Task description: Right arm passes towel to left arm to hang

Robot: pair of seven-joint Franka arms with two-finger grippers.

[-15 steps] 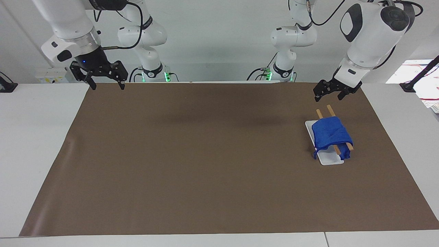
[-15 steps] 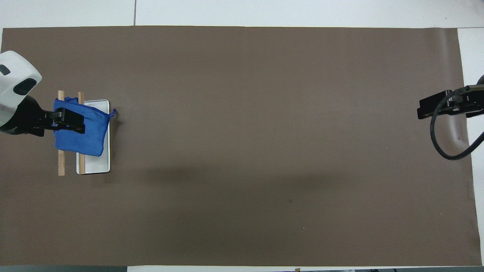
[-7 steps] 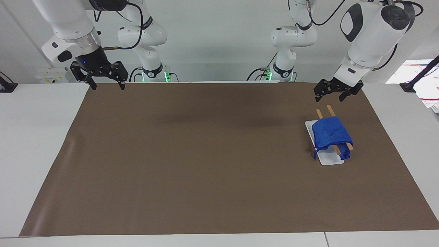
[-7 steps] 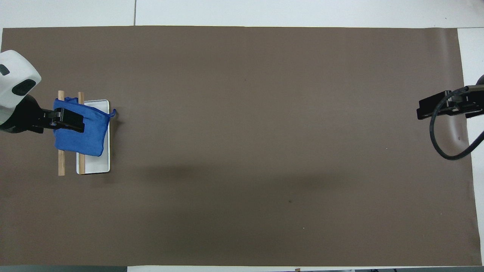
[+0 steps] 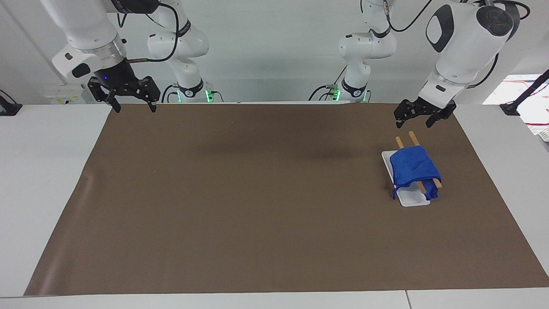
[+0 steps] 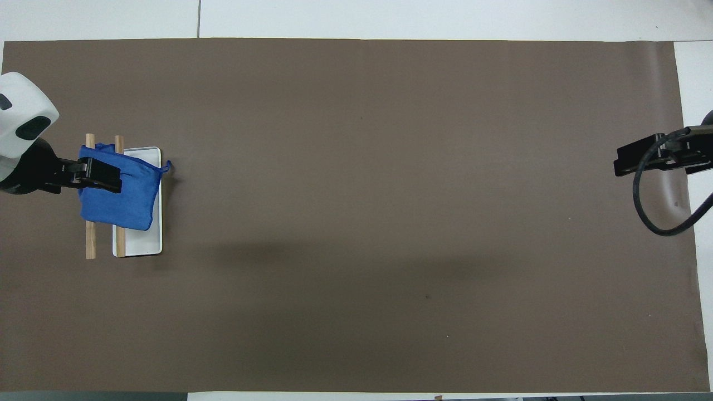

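Blue cloth, the towel (image 5: 415,171), is draped over the two wooden rails (image 5: 419,185) of a small rack with a white base (image 5: 414,201), at the right of the facing view, toward the left arm's end of the table. It looks already hung, so the task seems all but done.

Up in the air over the rails' bare ends at the upper right of that view is the left gripper (image 5: 416,119), its fingers spread and holding nothing, clear of the cloth. At the upper left of the same view the right gripper (image 5: 132,103) waits over the corner of the brown mat (image 5: 240,201), fingers wide apart and empty.

One risk, as I judge it: the towel sits bunched, with more of it sagging toward the rail ends lower in the facing view, so it could slide off if nudged. A low pass by the left gripper could snag a fold or the corner loop (image 6: 166,165) and drag the cloth down.

Nothing else lies on the mat.
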